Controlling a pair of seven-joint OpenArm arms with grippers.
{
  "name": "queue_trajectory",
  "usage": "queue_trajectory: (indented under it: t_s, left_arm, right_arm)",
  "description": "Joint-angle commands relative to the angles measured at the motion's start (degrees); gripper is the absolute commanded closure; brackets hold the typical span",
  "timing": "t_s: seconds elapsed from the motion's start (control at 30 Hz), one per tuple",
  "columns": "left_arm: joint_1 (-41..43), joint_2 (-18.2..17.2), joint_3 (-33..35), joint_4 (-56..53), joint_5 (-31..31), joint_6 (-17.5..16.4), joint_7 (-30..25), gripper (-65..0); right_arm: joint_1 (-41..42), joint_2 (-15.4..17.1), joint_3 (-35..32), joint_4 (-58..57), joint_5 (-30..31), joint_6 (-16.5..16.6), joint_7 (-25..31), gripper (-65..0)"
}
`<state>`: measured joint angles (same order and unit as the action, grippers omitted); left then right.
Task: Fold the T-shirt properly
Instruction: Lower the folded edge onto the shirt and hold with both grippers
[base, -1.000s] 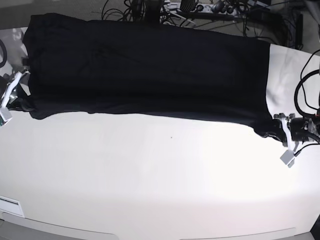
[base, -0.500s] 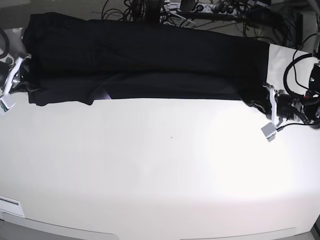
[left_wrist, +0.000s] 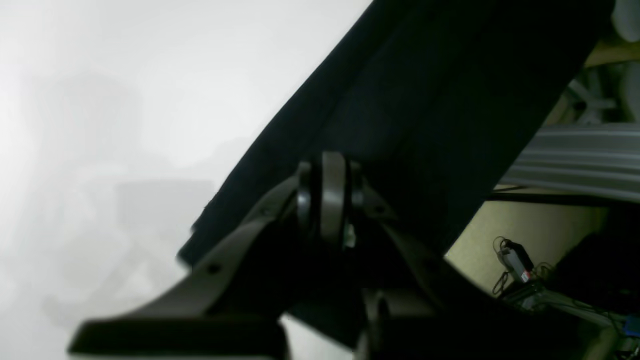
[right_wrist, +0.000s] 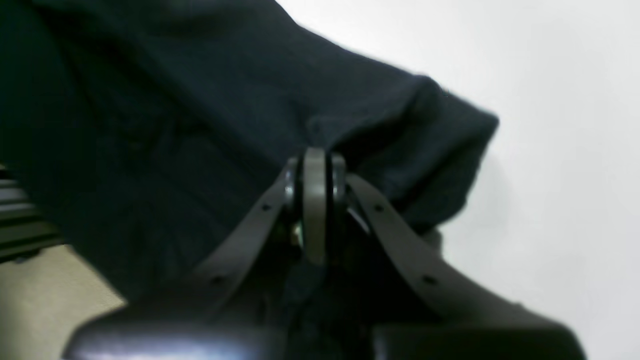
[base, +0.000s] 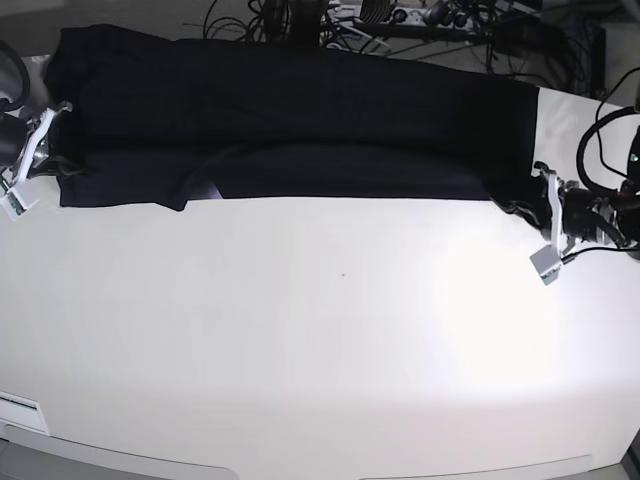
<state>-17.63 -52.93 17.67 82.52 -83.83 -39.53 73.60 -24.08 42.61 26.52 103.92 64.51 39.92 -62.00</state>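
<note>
Black arms (base: 612, 215), looping black cables (base: 590, 150), silvery tool parts (base: 548, 262).

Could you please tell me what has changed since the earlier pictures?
The T-shirt's near edge moved up the base view, away from the camera, with the left gripper and right gripper. A small purple patch now shows. The far edge stayed put.

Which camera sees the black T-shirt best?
The base view, because it shows nearly the whole T-shirt stretched across the table. The left wrist view shows only part of it, and the right wrist view only a crumpled part.
</note>
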Motion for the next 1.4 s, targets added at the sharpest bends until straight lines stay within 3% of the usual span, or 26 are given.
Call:
queue_trajectory:
  t_s: [0.0,0.13,0.2,0.3,0.37,0.5,0.7,0.87,1.0,1.27,1.37]
  left_arm:
    - [-1.1,-1.7,-0.6,0.7,-1.2,-0.5,0.3,0.0]
    - [-1.1,-2.0,-0.6,0.7,-1.2,-0.5,0.2,0.0]
    - [-1.1,-2.0,-0.6,0.7,-1.2,-0.5,0.2,-13.4]
    - [-1.1,-2.0,-0.6,0.7,-1.2,-0.5,0.0,-29.8]
    - [-1.1,-2.0,-0.6,0.7,-1.2,-0.5,-0.2,-30.3]
    - [-1.1,-2.0,-0.6,0.7,-1.2,-0.5,-0.3,-30.3]
    - [-1.1,-2.0,-0.6,0.7,-1.2,-0.5,-0.3,-30.3]
    - [-1.1,-2.0,-0.6,0.7,-1.2,-0.5,-0.3,-30.3]
    - [-1.1,-2.0,-0.6,0.7,-1.2,-0.5,-0.3,-30.3]
    - [-1.1,-2.0,-0.6,0.7,-1.2,0.4,-0.3,-30.3]
    - [-1.1,-2.0,-0.6,0.7,-1.2,0.4,-0.2,-30.3]
  right_arm:
    - [0.4,1.1,0.9,0.7,0.2,0.1,2.2,0.0]
    - [0.5,1.0,0.9,0.7,-0.2,0.1,4.4,0.0]
    - [0.5,1.0,0.9,0.7,-0.2,0.1,4.4,-3.8]
    - [0.5,1.0,0.9,0.7,0.9,0.1,4.4,-23.4]
    - [0.5,1.0,0.9,0.7,2.9,0.1,4.4,-30.3]
    - [0.5,0.7,0.9,0.7,1.9,0.1,6.8,-30.4]
    - [0.5,-4.2,0.9,0.7,-10.6,-2.3,13.8,-30.4]
    - [0.6,-6.6,0.9,0.7,-12.5,-3.1,14.9,-30.3]
    - [0.9,-8.9,0.9,0.7,-12.1,-5.7,17.3,-29.9]
    - [0.9,-11.8,0.9,0.7,-17.8,-4.9,18.2,-30.0]
    - [0.9,-11.8,0.9,0.7,-21.3,-8.5,20.0,-30.0]
